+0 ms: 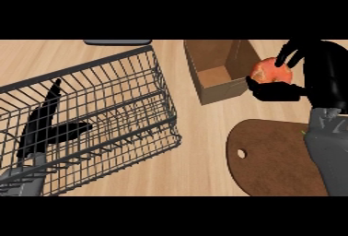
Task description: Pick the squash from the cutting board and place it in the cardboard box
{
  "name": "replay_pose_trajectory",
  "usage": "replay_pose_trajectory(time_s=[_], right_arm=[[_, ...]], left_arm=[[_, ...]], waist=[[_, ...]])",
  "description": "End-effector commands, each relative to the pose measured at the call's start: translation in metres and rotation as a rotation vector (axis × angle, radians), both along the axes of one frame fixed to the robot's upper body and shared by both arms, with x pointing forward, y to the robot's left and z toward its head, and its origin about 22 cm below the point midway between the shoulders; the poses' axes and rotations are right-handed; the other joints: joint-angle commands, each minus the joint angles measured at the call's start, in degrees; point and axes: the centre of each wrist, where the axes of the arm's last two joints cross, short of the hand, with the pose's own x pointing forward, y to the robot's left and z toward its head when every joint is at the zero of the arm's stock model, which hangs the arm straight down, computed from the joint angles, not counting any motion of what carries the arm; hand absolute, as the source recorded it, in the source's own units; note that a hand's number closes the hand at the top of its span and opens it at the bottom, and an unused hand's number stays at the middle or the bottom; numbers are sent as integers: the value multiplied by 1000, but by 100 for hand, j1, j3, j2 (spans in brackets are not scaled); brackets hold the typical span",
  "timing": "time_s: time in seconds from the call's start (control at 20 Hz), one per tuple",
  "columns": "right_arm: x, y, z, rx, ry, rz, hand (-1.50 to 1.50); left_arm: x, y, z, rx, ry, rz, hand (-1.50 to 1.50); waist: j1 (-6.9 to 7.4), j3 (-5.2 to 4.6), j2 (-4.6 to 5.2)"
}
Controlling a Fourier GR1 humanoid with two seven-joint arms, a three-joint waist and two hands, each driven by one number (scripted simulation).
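Squash [270, 71], clasped in the curled right hand [319, 73], hangs just beside the cardboard box [217, 91]; left hand [44, 125] rests open.

wire basket [102, 106] left, cardboard box [221, 90] behind cutting board [272, 156]

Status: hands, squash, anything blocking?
Right robot hand shut on squash, at cardboard box right edge. Left robot hand open, resting. Wire basket left of box.
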Motion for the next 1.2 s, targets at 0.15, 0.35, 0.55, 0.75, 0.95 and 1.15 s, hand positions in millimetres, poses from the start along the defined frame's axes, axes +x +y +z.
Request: replay_pose_trajectory(time_s=[0.15, 0.35, 0.55, 0.75, 0.95, 1.15], right_arm=[[55, 33, 9, 163, 11, -9, 150], [89, 32, 3, 192, 52, -10, 150], [112, 64, -12, 209, 79, -7, 150], [132, 33, -24, 199, 115, -44, 150], [140, 47, -49, 194, 123, -143, 150], [148, 39, -58, 343, 222, -169, -150]], left_arm=[[-11, 42, -19, 57, 46, 79, 0], [-17, 34, -21, 60, 53, 53, 0], [-5, 32, -7, 46, 42, 57, 0], [-12, 30, -13, 37, 50, 41, 0], [-1, 22, -11, 38, 33, 29, 0], [-4, 24, 1, 42, 33, 4, 0]], waist=[[69, -109, 73], [135, -106, 87], [184, -106, 104], [214, -104, 117], [312, -105, 175], [364, -98, 159]])
